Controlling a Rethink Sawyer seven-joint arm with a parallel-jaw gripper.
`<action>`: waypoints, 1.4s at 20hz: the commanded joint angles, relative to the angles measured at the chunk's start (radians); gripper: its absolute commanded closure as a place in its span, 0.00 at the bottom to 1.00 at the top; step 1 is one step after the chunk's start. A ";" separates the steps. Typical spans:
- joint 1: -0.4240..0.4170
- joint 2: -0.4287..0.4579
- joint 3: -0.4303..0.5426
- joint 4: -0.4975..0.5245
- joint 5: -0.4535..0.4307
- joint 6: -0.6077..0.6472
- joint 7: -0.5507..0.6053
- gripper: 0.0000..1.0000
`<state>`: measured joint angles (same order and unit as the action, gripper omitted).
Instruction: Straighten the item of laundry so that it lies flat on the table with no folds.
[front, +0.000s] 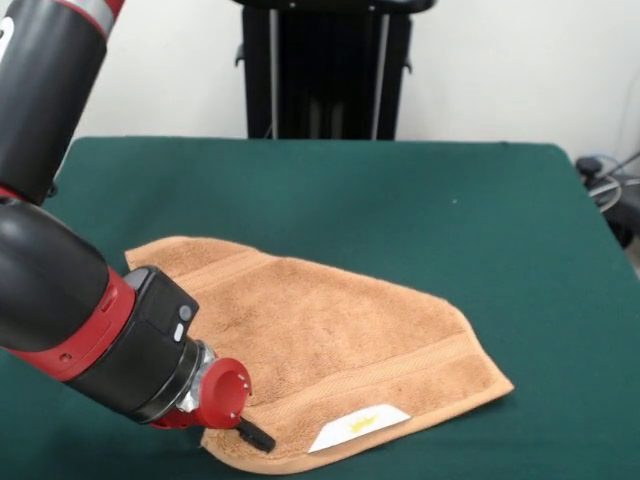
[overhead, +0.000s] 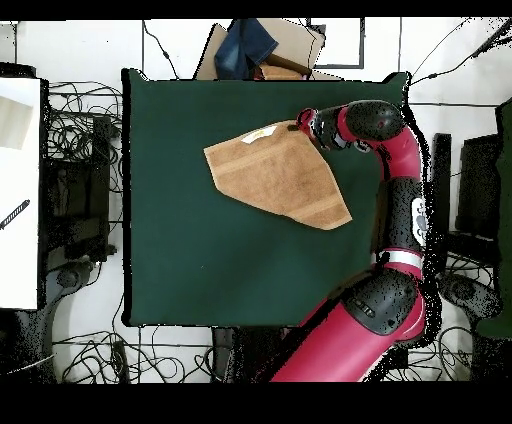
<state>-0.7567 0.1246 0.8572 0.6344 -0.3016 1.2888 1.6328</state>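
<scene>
One corner of the towel (front: 320, 345), lower centre of frame near the white label (front: 358, 427), is sitting under the gripper (front: 255, 435); whether it is clamping, I cannot tell. You are wanting a low, outward pull across the table (front: 420, 210) toward the missing corner.

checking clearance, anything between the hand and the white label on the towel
Nothing but bare orange-tan towel lies between the hand and the white label, clearest in the front view.
</scene>
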 joint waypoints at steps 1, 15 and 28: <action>0.005 0.024 -0.078 0.024 -0.057 -0.103 -0.153 1.00; -0.045 -0.060 -0.139 0.145 -0.124 -0.368 -0.113 1.00; -0.021 -0.068 -0.163 0.127 -0.144 -0.362 -0.093 1.00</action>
<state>-0.7828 0.0509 0.8158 0.7225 -0.3486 1.0530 1.6328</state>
